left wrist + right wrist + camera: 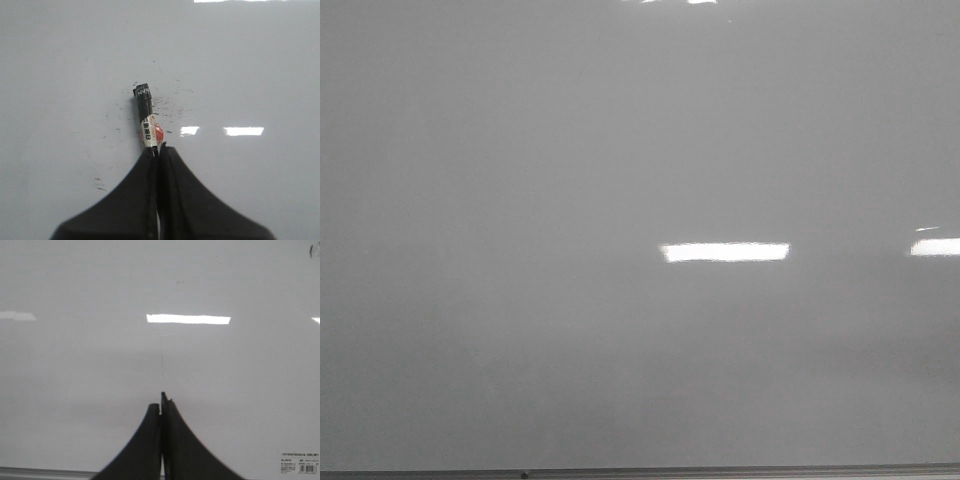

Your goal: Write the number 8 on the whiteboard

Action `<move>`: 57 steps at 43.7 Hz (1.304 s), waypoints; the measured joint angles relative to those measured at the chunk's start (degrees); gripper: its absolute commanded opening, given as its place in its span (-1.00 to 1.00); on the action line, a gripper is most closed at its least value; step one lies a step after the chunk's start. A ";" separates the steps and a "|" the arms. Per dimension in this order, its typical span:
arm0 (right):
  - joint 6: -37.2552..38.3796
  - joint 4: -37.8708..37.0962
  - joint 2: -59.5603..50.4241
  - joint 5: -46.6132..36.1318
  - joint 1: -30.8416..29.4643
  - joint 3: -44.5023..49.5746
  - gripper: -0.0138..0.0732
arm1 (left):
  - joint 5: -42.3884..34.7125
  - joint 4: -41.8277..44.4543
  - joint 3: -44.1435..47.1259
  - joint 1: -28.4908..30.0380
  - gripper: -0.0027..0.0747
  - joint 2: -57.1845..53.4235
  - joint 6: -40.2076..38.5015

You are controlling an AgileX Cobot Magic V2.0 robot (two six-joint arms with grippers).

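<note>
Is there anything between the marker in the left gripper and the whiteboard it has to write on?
Nothing visible. The left gripper is shut on the marker, whose black end points at the whiteboard. Only faint dark specks mark the board there. No 8 is drawn yet.

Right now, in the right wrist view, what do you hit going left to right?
Faint light reflection → closed right hand with the bright light reflection above it → label sticker on the whiteboard → dark smudge at the far corner.
</note>
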 measured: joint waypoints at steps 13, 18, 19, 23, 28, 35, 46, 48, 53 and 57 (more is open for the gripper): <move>0.00 2.13 0.00 3.87 0.00 -8.53 -0.82 | -12.58 -2.57 -3.06 0.00 -0.99 0.00 0.00; 0.00 2.26 2.47 6.24 0.00 -16.32 -0.82 | -9.18 -1.79 -9.28 0.00 -0.99 3.53 0.00; 0.00 2.26 3.52 6.39 0.00 -17.69 -0.82 | -8.31 -1.37 -10.50 0.00 -0.99 4.73 0.00; 0.00 2.40 8.80 6.71 0.00 -22.58 -0.82 | -4.79 0.19 -14.91 0.00 -0.99 10.61 0.00; 0.00 2.40 16.47 6.71 0.00 -27.08 -0.82 | -1.66 0.98 -19.49 0.00 -0.99 19.01 0.00; 0.00 2.40 24.02 6.71 0.00 -28.84 -0.79 | -0.42 1.20 -22.72 0.00 -0.97 26.64 0.00; 0.00 2.49 26.06 6.89 0.00 -28.84 0.23 | -0.52 1.34 -22.75 0.00 0.18 28.56 0.00; 0.00 2.49 26.06 6.89 0.00 -28.84 0.44 | -0.52 1.34 -22.75 0.00 0.44 28.56 0.00; 0.00 2.49 26.06 6.89 0.00 -28.84 0.62 | -0.52 1.34 -22.75 0.00 0.57 28.56 0.00; 0.00 2.49 26.11 6.89 0.00 -28.84 0.61 | -0.52 1.34 -22.75 0.00 0.55 28.56 0.00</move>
